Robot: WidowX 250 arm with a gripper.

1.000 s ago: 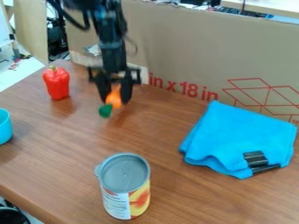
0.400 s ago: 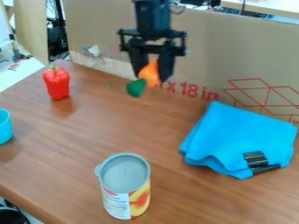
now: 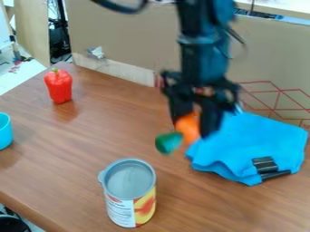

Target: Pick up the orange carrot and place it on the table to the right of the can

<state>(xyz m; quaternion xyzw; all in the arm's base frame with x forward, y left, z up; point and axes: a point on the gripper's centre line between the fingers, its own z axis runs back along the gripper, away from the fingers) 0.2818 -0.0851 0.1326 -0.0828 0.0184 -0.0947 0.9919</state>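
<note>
The black gripper [image 3: 195, 131] hangs right of centre, in front of the folded blue cloth's left part. It is shut on an orange toy carrot [image 3: 187, 127], whose green top [image 3: 169, 142] points down and to the left. The blue cloth [image 3: 248, 140] lies on the table to the right, with a black clip [image 3: 264, 165] on its front part. Below and left of the gripper, a can [image 3: 129, 192] with a grey lid stands upright. A red pepper [image 3: 59, 86] stands upright at the left rear.
A light blue cup [image 3: 4, 131] sits at the left edge of the view. A tall cardboard sheet [image 3: 130, 43] stands behind the brown table [image 3: 66, 154]. The table's front edge runs along the lower left.
The gripper has moved to the right with the orange carrot; it first rose, then came lower and nearer the cloth. The cloth, can, pepper and cup have stayed where they were.
</note>
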